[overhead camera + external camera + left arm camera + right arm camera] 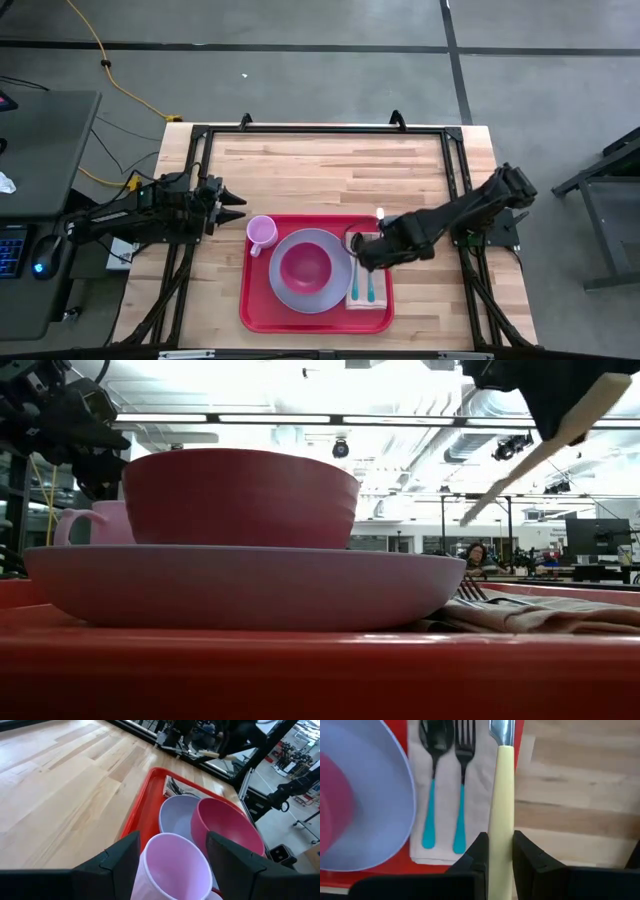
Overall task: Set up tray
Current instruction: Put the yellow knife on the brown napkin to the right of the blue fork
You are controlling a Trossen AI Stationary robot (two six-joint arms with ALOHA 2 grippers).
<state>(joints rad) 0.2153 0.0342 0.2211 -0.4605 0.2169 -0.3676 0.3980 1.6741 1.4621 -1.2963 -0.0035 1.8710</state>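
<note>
A red tray (250, 318) lies at the table's near middle. On it sit a lavender plate (288, 292) holding a pink bowl (305, 265), a pink cup (261, 232) at the far left corner, and a tan napkin (445, 795) bearing a teal-handled spoon (431, 795) and fork (462, 795). My right gripper (500, 837), above the tray's right edge, is shut on a knife (501, 780) with a cream handle. My left gripper (172, 840) stands open just left of the cup, touching nothing. My right gripper pinches the knife's cream handle (500, 827) between its two fingers. The fingers come from above, pointing down. The knife is lifted clear and slants down below the gripper (530, 460), its metal blade (501, 730) at the far end, over the tray's right rim beside the napkin.
Bare wooden tabletop (330, 165) stretches beyond the tray to the far edge and on both sides. A black frame (300, 130) runs around the table. On the napkin, free space lies right of the fork.
</note>
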